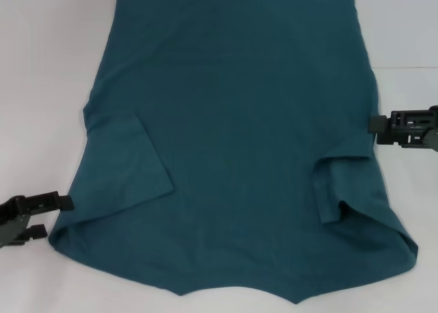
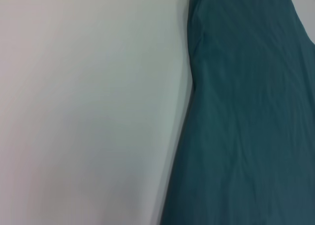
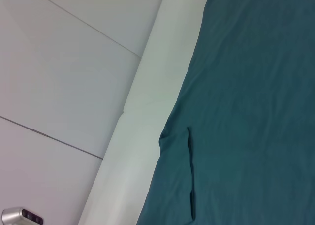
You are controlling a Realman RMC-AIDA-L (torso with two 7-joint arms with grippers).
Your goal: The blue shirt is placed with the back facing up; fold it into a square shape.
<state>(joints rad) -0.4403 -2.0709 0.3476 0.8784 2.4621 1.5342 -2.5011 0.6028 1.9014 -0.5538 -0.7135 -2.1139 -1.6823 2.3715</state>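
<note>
The blue shirt (image 1: 239, 121) lies spread across the white bench (image 1: 41, 66), both sleeves already folded inward; body folds remain. The left gripper (image 1: 58, 203) and right gripper (image 1: 376, 124) flank it; the left one's jaws are fully open; whether the right one's are released or clenched I cannot tell.

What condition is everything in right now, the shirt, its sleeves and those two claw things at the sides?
blue shirt: spread flat on the white table, not yet a square.
left sleeve: folded inward onto the body.
right sleeve: folded inward, a little rumpled.
left gripper: at the shirt's left edge near the front corner, holding nothing.
right gripper: at the shirt's right edge, beside the cloth.
</note>
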